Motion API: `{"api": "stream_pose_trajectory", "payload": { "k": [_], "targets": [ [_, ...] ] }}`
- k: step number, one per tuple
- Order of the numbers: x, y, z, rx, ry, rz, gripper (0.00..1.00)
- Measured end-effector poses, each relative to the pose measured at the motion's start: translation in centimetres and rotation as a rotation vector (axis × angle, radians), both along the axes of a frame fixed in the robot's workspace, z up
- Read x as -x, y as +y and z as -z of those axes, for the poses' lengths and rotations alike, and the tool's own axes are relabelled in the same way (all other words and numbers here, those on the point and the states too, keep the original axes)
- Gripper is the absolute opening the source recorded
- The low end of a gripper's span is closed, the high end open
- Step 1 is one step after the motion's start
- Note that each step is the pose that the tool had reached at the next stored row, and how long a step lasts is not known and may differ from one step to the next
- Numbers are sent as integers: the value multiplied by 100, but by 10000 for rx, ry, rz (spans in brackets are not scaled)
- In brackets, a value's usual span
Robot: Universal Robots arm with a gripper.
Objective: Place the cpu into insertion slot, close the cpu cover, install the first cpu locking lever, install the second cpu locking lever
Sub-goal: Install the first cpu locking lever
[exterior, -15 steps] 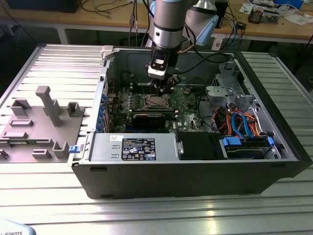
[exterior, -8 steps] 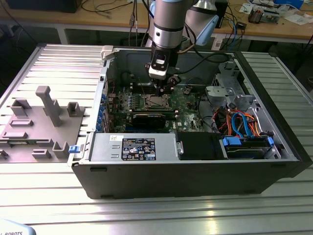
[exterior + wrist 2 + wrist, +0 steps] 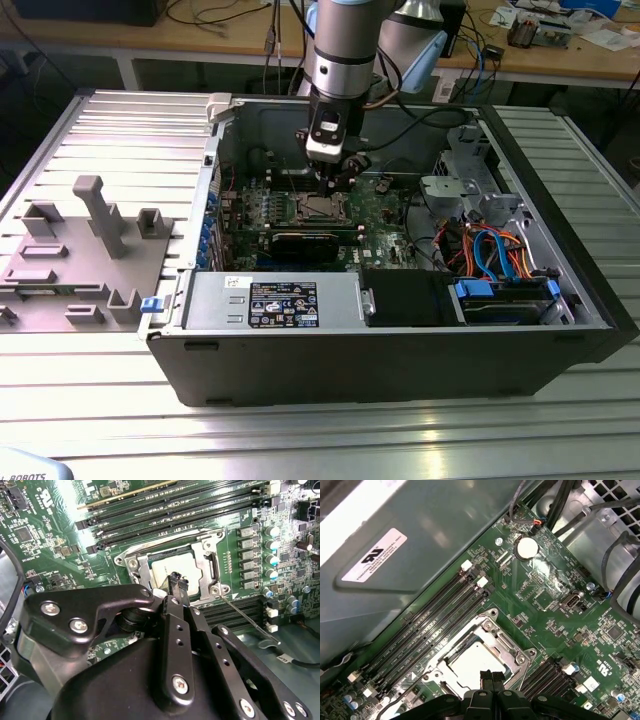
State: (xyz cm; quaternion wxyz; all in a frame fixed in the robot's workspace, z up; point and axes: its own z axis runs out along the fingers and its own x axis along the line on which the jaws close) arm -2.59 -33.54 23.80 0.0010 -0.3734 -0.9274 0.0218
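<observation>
The gripper (image 3: pixel 178 580) hovered with fingers pressed together just above the cpu (image 3: pixel 170 566), which sat in the insertion slot (image 3: pixel 131 564) with the cpu cover (image 3: pixel 207 569) apparently down, so a skewed push risked slipping onto the green board (image 3: pixel 50 545).

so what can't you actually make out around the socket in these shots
- Near edge of the cpu: covered by the gripper in both wrist views.
- Near side of the cpu cover: cut off by the gripper body in the first wrist view.
- Insertion slot in the exterior view: too small to tell its latch state; the arm overlaps it.
- Locking lever: whether it is hooked is unclear in the second wrist view.
</observation>
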Motion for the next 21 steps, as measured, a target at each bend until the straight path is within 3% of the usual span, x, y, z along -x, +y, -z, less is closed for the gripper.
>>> {"api": "stream_pose_trajectory", "payload": {
  "k": [21],
  "targets": [
    [0,0,0,0,0,-567,11]
  ]
}}
